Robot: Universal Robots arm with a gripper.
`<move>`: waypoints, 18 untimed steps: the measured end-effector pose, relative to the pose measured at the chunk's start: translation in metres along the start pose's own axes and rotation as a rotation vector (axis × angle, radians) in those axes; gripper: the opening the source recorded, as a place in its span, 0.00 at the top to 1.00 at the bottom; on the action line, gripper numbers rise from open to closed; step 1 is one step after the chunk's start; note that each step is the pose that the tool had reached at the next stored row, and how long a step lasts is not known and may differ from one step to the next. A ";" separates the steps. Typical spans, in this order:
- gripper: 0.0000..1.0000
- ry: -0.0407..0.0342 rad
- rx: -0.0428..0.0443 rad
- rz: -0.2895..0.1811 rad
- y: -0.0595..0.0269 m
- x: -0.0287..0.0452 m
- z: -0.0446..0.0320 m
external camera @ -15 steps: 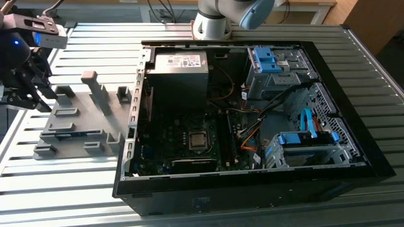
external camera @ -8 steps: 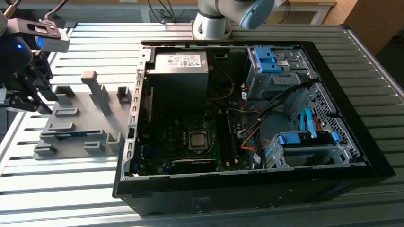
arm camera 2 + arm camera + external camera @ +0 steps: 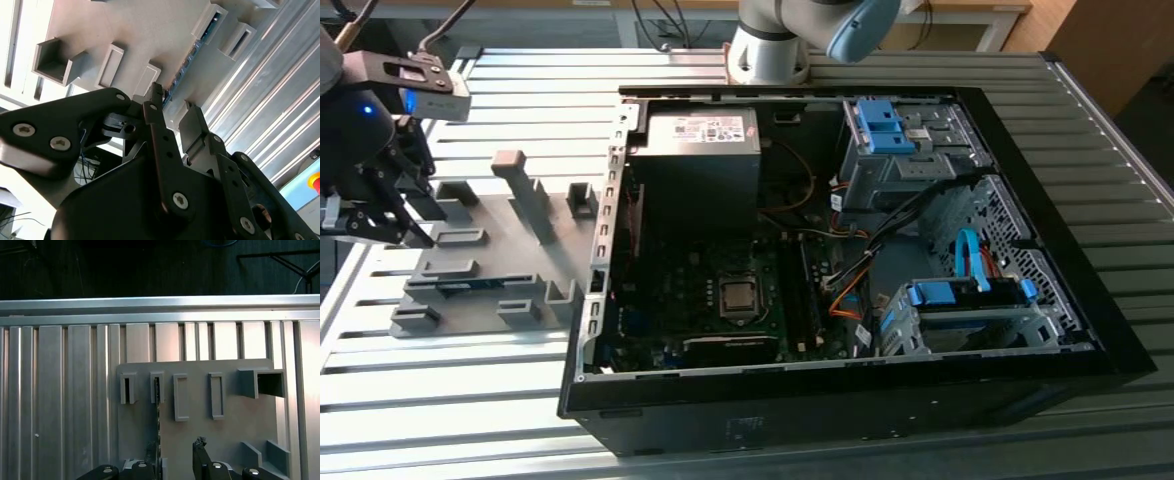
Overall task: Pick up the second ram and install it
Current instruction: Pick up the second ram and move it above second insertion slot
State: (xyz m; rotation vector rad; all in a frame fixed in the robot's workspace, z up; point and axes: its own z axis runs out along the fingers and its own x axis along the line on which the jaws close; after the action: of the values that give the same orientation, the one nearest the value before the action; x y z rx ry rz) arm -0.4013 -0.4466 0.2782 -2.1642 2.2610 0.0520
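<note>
1. Since the second ram (image 3: pixel 470 283) stands on edge in a slot of the grey fixture plate (image 3: pixel 500 240), on the slatted table (image 3: pixel 534 80) just beside the open PC case (image 3: pixel 1081 230), its long top edge is free for a pinch from above.
2. The gripper (image 3: pixel 387 215) hangs over that plate at the exterior view's left. Its fingers are apart w/ a clear gap and clamp nothing. Probably lining up for the grasp.
3. In the second wrist view the second ram (image 3: pixel 186 64) runs as a thin blue-green strip btwn two slot blocks, toward one fingertip (image 3: pixel 154 102). In the first wrist view the second ram (image 3: pixel 157 415) is a dark line nearly in line w/ one finger.
4. Can't tell if the stick sits btwn the fingers or just outside one. No contact visible.
5. Hard to make out:
   - Only the stick's edge & part of its face w/ a row of chips show, so the label can't be made out.
   - The finger bases are cut off by the frame in the first wrist view.
   - The motherboard (image 3: pixel 707 280) slots are too dark to pick out, so can't say if another stick is seated.
</note>
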 end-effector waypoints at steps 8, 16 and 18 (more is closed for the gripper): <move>0.59 0.0000 -0.0010 0.000 -0.0002 0.0008 0.0109; 0.59 -0.0001 -0.0012 0.000 -0.0003 0.0011 0.0183; 0.59 -0.0001 -0.0011 0.000 -0.0004 0.0013 0.0209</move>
State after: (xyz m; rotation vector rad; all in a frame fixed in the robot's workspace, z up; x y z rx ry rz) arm -0.4013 -0.4472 0.2573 -2.1646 2.2616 0.0534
